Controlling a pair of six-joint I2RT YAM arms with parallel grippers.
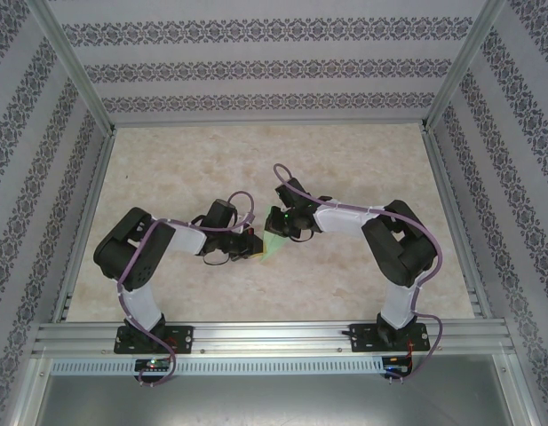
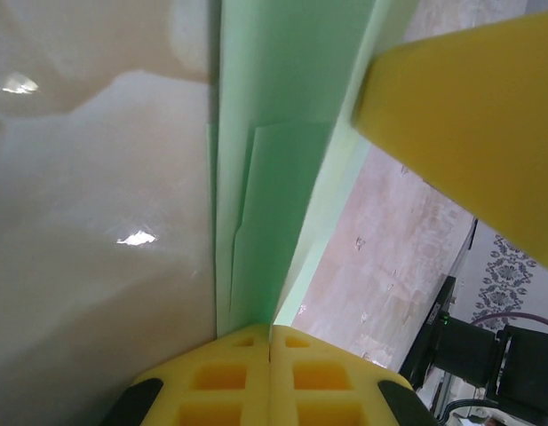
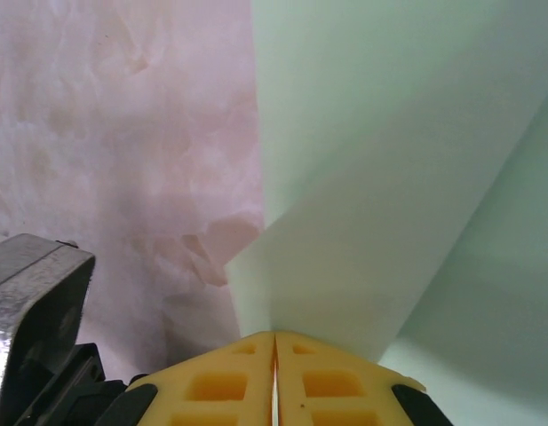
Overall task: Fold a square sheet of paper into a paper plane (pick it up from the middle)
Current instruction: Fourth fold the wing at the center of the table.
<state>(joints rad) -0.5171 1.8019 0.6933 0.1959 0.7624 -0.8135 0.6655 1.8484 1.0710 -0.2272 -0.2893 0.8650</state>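
- Nearest to us in the top view, the aluminium rail (image 1: 274, 335) at the table's near edge carries both bases, the left arm (image 1: 145, 257) on one side and the right arm (image 1: 402, 248) on the other.
- Both arms bend inward, and their wrists meet over the middle of the table (image 1: 345, 160), a little nearer to the rail than to the far edge.
- Between the two wrists we see the green paper (image 1: 275, 245), a small pale green pointed shape with its narrow end toward the rail.
- The left gripper (image 1: 252, 246) sits just beside the paper on its left, and the right gripper (image 1: 282, 232) is at the paper's top, slightly farther away.
- In the left wrist view, the left gripper (image 2: 270, 342) has its yellow fingers pressed together with no gap, and the green paper (image 2: 274, 133) runs straight into the seam between them, so we read it as clamped on the paper.
- From there the paper stretches away as a long folded strip with layered edges, one flap lying over another, and marbled table (image 2: 96, 266) shows on either side.
- A second yellow finger block (image 2: 469, 115) crosses the upper right corner of that view, by the paper's right edge.
- In the right wrist view, the right gripper (image 3: 275, 342) is likewise closed tight, with a creased corner of the green paper (image 3: 389, 177) pinched at its tips and wide folded panels fanning out beyond.
- A grey metal part (image 3: 34, 293) sits at the left of that view; we cannot tell what it is.
- Farthest off, patterned walls (image 1: 256, 71) enclose the table.
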